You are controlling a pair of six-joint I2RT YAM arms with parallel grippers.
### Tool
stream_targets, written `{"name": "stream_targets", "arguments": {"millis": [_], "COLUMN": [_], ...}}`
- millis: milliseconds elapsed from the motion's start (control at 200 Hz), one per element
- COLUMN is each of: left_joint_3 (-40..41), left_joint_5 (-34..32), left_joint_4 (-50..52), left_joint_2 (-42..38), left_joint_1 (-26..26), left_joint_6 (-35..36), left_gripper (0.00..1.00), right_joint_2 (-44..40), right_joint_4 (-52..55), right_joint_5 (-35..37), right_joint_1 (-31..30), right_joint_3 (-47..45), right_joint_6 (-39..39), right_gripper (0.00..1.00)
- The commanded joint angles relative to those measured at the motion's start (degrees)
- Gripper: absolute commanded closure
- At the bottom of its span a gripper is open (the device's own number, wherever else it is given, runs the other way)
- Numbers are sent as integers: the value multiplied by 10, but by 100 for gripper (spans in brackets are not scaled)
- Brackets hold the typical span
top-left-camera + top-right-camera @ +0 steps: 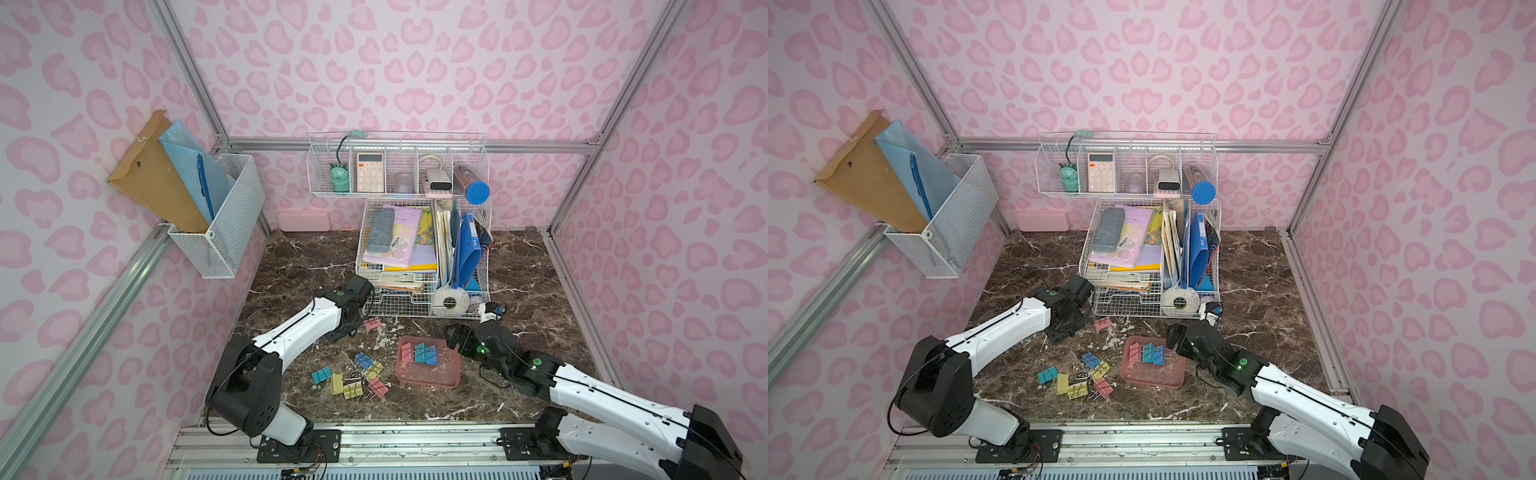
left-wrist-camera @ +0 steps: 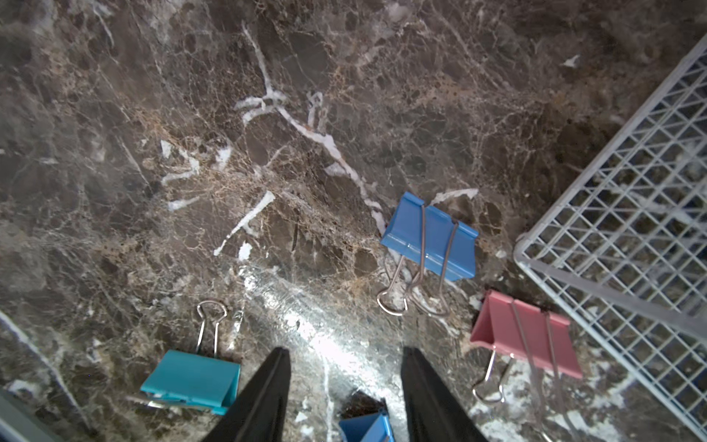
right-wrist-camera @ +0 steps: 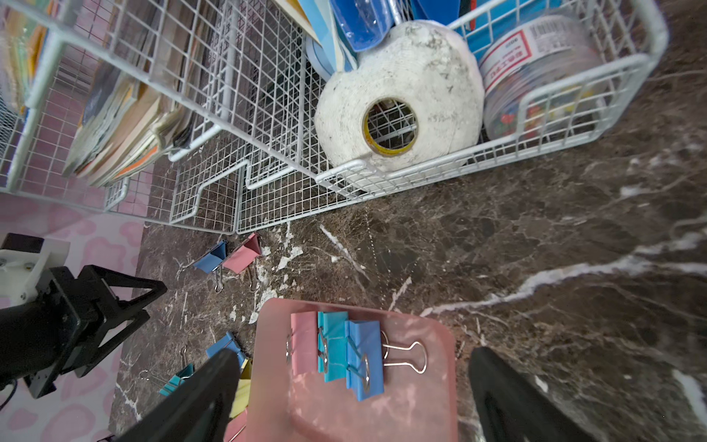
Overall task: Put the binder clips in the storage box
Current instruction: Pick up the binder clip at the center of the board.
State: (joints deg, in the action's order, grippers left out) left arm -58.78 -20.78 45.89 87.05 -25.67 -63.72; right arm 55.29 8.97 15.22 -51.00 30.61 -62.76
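Although three clips [image 3: 333,346] (pink, teal and blue, side by side and overlapping) already lie in the box [image 1: 430,376], most are out on the table [image 1: 519,299]. The box sits flat toward the table's front, about midway across. Just left of it a loose bunch [image 1: 374,370] of six lies on the marble: blue and yellow nearest the box, pink and two yellow in front, teal farthest left. Farther back, close to the front of the wire basket [image 1: 399,305], a pink clip [image 1: 372,323] [image 1: 1103,323] lies alone in both top views; the wrist views show a blue clip [image 2: 430,235] just beside it. The right gripper [image 3: 352,353] hangs over the box's far right corner with its jaws spread wide and nothing between them; the boxed three lie in the gap below. The left gripper [image 2: 344,350] is low over the table just left of the pink clip, jaws about half apart, bare marble between the fingertips [image 2: 277,367]; it grips nothing that the views show. A teal clip [image 2: 191,377] lies just beside one finger, and a second blue clip [image 2: 367,426] shows in the gap at the picture's edge, clear of both fingers. A white tape roll [image 3: 398,99] sits in the basket's front. Papers [image 1: 399,237] and folders fill the rest of the basket, and a pale pink case [image 1: 303,220] lies against the back wall.
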Motion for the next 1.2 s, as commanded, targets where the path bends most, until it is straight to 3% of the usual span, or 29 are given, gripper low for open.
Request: {"name": "stream_targets", "arguments": {"millis": [0, 155, 325, 505, 765, 1040, 1195], "left_joint_3": [0, 8, 58, 56, 89, 65, 59], "left_joint_5": [5, 31, 60, 45, 72, 76, 80], "left_joint_4": [-34, -34, -87, -105, -202, -167, -160], "left_joint_2": [7, 13, -10, -2, -18, -58, -30], "left_joint_1": [5, 11, 13, 17, 26, 32, 45], "left_joint_6": [-43, -115, -275, -334, -385, -375, -379], "left_gripper": [46, 41, 42, 44, 46, 47, 47], "right_joint_2": [-11, -25, -22, -21, -14, -5, 5], "right_joint_4": [2, 1, -6, -5, -5, -9, -25], "right_joint_5": [-1, 1, -4, -4, -11, -15, -20], "right_joint_1": [-2, -3, -4, -9, -12, -15, -16], "right_joint_3": [-5, -17, -18, -19, -20, -24, -15], "right_joint_6": [-5, -14, -16, -19, -22, -28, -25], "right_gripper": [3, 3, 3, 3, 3, 3, 3]}}
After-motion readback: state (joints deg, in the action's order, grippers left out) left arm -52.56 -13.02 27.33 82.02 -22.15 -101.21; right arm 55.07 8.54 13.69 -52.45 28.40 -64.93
